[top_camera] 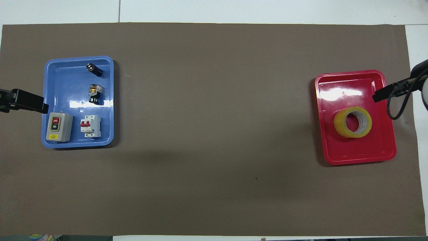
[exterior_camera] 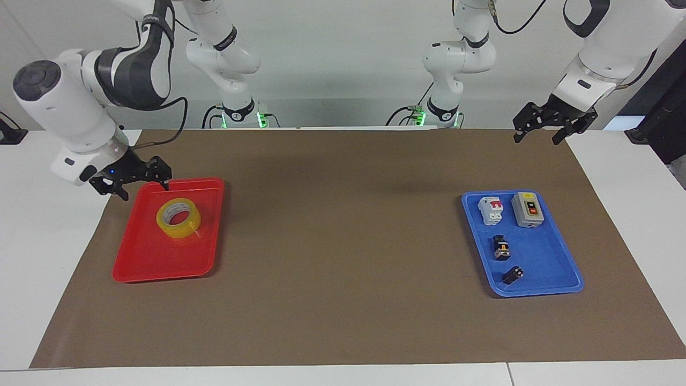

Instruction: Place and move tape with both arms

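Two white jointed arms with dark grey bands

Each arm (exterior_camera: 86, 102) (exterior_camera: 600, 48) has rounded glossy white shells, dark grey joint bands and a round grey end cap. Thin black cables loop along both. Green lights glow at the bases, upper middle of frame. The right tool (exterior_camera: 131, 174) and the left tool (exterior_camera: 552, 120) are black; a small blue light shows beside the right one.
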`<control>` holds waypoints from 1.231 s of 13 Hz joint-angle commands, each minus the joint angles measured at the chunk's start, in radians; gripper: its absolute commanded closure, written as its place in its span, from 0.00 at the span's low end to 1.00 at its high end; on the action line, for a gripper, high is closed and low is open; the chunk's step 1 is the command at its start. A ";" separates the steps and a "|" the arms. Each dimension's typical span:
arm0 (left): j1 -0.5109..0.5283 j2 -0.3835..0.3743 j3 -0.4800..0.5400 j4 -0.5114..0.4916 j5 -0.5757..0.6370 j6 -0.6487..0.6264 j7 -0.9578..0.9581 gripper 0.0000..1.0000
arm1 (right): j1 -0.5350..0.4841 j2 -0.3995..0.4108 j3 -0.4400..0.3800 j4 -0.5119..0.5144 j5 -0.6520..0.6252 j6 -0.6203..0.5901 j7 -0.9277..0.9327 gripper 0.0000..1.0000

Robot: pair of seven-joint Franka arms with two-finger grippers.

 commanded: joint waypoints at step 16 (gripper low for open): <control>0.007 -0.021 -0.005 -0.012 0.011 -0.007 0.002 0.00 | 0.104 -0.170 -0.058 -0.017 -0.004 -0.235 0.190 0.00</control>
